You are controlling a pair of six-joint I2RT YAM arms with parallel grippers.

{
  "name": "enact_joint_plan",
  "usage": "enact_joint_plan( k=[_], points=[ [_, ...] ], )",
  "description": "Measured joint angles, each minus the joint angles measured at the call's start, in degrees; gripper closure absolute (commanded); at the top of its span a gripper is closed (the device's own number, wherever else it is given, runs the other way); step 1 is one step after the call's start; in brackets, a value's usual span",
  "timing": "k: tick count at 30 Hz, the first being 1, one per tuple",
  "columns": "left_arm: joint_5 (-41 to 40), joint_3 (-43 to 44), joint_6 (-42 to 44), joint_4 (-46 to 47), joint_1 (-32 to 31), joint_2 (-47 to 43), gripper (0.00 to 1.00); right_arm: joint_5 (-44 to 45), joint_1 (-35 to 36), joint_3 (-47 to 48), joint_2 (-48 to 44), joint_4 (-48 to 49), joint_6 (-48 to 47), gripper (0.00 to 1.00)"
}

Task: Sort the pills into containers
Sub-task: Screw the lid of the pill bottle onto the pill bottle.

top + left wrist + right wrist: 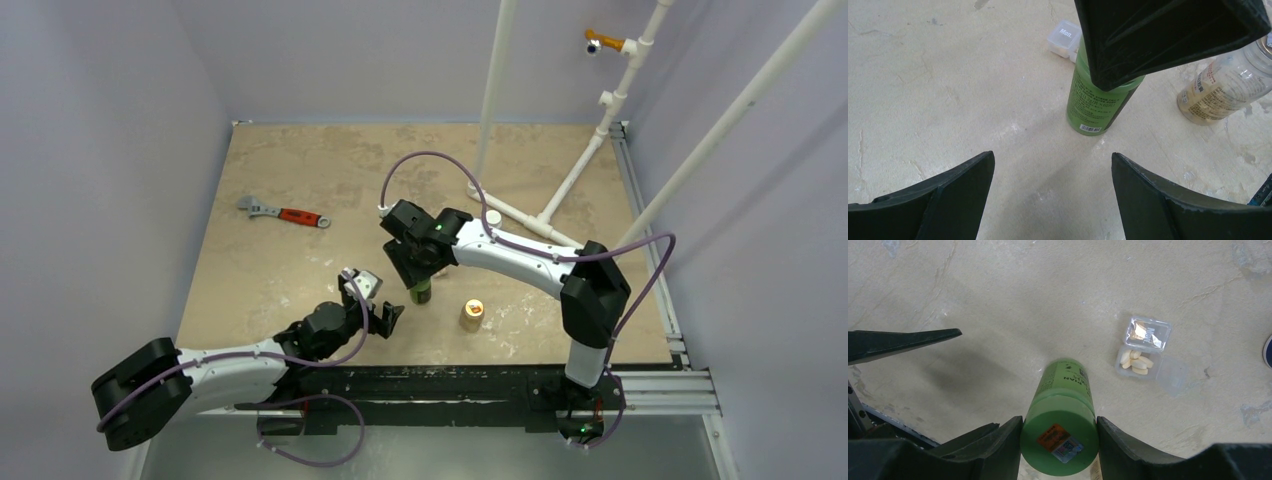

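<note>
A small clear case (pixel 1143 359) lies on the table with one lid flipped open, and several pale pills (pixel 1136 362) sit in one compartment. In the left wrist view the case (pixel 1064 39) shows just behind the green bottle (pixel 1093 100). My right gripper (pixel 1059 440) is shut on the cap end of this upright green bottle (pixel 1060 410), one finger pressed against each side. From above, the right gripper (pixel 420 270) stands over the bottle (pixel 421 292). My left gripper (pixel 1053 165) is open and holds nothing, low over bare table a little short of the bottle.
A tan-orange pill bottle (pixel 471 314) stands to the right of the green one, also seen as the clear labelled bottle (pixel 1220 85). A red-handled wrench (pixel 283 213) lies at the far left. White pipe legs (pixel 520 215) rest on the table behind the right arm.
</note>
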Motion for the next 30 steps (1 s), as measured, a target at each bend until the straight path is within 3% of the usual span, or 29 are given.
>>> enact_joint_plan(
  k=[8, 14, 21, 30],
  points=[
    [0.2, 0.3, 0.0, -0.4, 0.1, -0.5, 0.13, -0.6, 0.0, -0.4, -0.1, 1.5, 0.5, 0.48],
    [0.4, 0.5, 0.0, -0.8, 0.4, -0.7, 0.13, -0.6, 0.0, -1.2, -0.2, 1.2, 0.9, 0.33],
    [0.7, 0.6, 0.0, -0.9, 0.4, -0.7, 0.13, -0.6, 0.0, -1.4, -0.1, 0.5, 0.9, 0.34],
    [0.8, 0.6, 0.0, -1.6, 0.4, -1.2, 0.13, -1.1, 0.0, -2.3, 0.4, 1.2, 1.0, 0.42]
  ],
)
